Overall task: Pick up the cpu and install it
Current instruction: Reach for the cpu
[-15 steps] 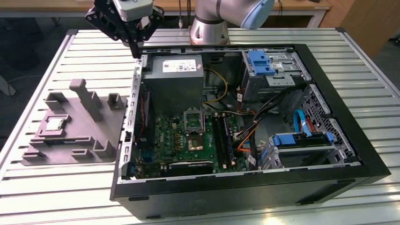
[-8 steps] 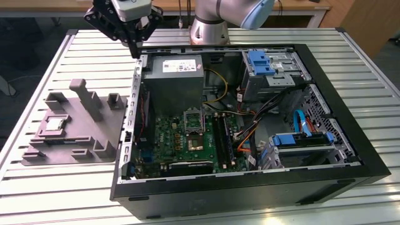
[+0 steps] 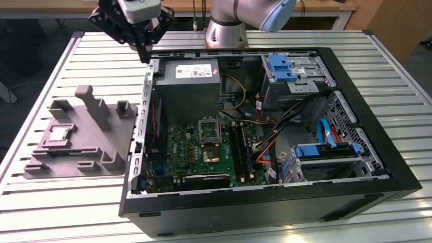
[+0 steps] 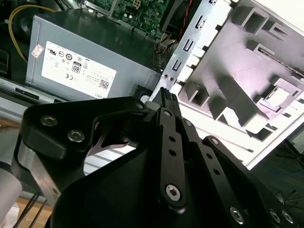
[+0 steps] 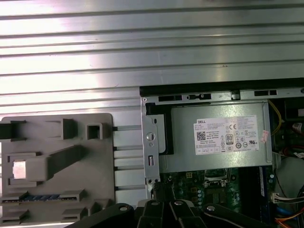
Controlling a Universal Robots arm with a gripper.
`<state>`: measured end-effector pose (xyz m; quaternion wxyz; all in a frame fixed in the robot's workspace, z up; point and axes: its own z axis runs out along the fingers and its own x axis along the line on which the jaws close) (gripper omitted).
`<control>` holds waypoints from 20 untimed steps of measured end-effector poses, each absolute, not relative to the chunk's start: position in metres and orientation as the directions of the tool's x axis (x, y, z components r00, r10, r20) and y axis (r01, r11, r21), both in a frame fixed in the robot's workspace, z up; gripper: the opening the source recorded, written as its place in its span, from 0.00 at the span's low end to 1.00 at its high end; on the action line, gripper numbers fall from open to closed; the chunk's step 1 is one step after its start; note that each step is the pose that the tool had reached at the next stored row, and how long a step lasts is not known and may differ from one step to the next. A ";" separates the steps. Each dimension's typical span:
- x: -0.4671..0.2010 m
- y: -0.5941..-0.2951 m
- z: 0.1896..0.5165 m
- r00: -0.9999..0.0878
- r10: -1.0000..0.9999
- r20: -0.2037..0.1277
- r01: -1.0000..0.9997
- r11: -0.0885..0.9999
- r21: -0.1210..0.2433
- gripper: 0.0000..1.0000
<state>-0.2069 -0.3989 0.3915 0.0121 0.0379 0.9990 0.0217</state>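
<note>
- The cpu (image 3: 57, 133) is pictured lying flat, silvery top up, in a recess of the grey fixture (image 3: 101, 147). The fixture is set on the slatted table (image 3: 68, 202) just beside the computer case (image 3: 270, 207), on the exterior view's left of it.
- In both wrist views the cpu (image 4: 277, 98) (image 5: 20, 169) is shown seated in that same recess, on the part of the fixture turned away from the case.
- The gripper (image 3: 144, 55) is held in the air over the case's corner next to the fixture, at the end where the power supply (image 3: 187, 86) is mounted. Its fingers are drawn together, and nothing is seen gripped between them.
- The cpu is separated from the gripper by much of the fixture; it lies lower and farther from the case, and is touched by nothing.
- Inside the opened case, the green motherboard (image 3: 182, 147) is exposed beside the power supply. Blue drive brackets (image 3: 282, 67) are fitted toward the exterior view's right.
</note>
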 end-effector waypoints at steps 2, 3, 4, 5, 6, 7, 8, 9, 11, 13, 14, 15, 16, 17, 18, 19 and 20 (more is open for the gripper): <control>-0.208 -0.399 0.391 -0.997 0.076 -0.022 0.075 0.996 0.044 0.11; -0.208 -0.399 0.391 -0.997 0.076 -0.022 0.075 0.996 0.044 0.11; -0.208 -0.399 0.391 -0.997 0.076 -0.022 0.075 0.996 0.044 0.11; -0.209 -0.399 0.391 -0.997 0.076 -0.022 0.075 0.996 0.044 0.11; -0.209 -0.399 0.391 -0.997 0.076 -0.022 0.075 0.996 0.044 0.11; -0.209 -0.399 0.391 -0.997 0.076 -0.022 0.075 0.996 0.044 0.11; -0.210 -0.399 0.391 -0.997 0.076 -0.022 0.075 0.996 0.044 0.11; -0.210 -0.399 0.391 -0.997 0.076 -0.022 0.075 0.996 0.044 0.11; -0.212 -0.399 0.391 -0.997 0.076 -0.022 0.075 0.996 0.044 0.11; -0.213 -0.399 0.391 -0.997 0.076 -0.022 0.075 0.996 0.044 0.11; -0.214 -0.399 0.391 -0.997 0.076 -0.022 0.075 0.996 0.044 0.11; -0.214 -0.399 0.391 -0.997 0.076 -0.022 0.075 0.996 0.044 0.11; -0.215 -0.399 0.391 -0.997 0.076 -0.022 0.075 0.996 0.044 0.11; -0.216 -0.399 0.391 -0.997 0.076 -0.022 0.075 0.996 0.044 0.11; -0.216 -0.399 0.391 -0.997 0.076 -0.022 0.075 0.996 0.044 0.11; -0.217 -0.399 0.391 -0.997 0.076 -0.022 0.075 0.996 0.044 0.11; -0.218 -0.399 0.391 -0.997 0.076 -0.022 0.075 0.996 0.044 0.11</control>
